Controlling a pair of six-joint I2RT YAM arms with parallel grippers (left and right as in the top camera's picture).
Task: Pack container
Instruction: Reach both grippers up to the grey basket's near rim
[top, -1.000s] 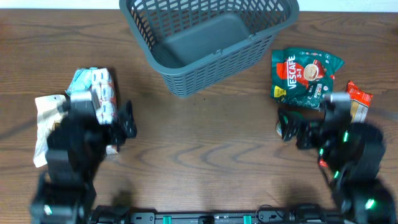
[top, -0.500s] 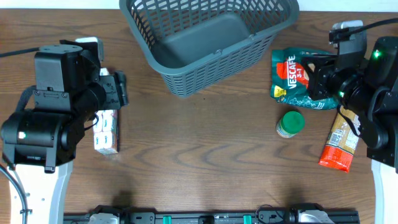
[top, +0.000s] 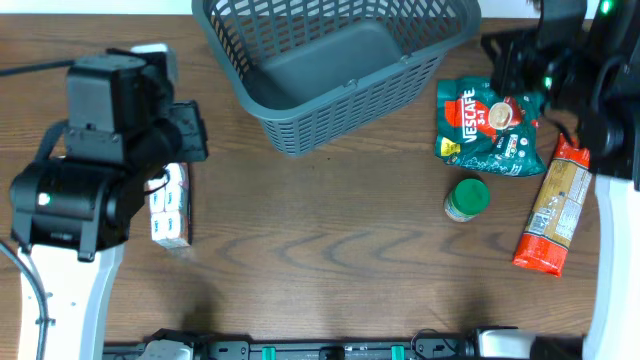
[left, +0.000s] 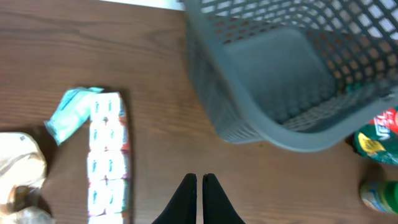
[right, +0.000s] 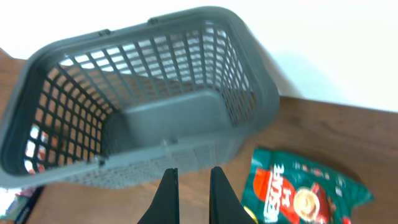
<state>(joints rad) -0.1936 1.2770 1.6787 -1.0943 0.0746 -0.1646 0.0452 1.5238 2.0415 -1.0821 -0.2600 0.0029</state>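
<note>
The container (top: 340, 115), a large dark grey lattice basket, sits at the middle of the far edge of a brown wooden table (top: 330, 250), turned askew to that edge. Toward the right edge lie a green Nescafe pouch (top: 490, 120), a green-lidded jar (top: 466, 198) and an orange packet (top: 548, 215), and toward the left edge a white-and-blue packet (top: 170, 205). The left gripper (left: 200, 186) hangs with jaws pressed together; the right gripper (right: 191, 186) has jaws shut too

Left gripper (left: 199, 177): shifted from the near edge toward the table's far-left corner.
Right gripper (right: 193, 171): shifted from the near-right to the far-right corner.
Round green-lidded jar (top: 467, 197) and long orange-red foil packet (top: 548, 215): formerly covered, now exposed.
</note>
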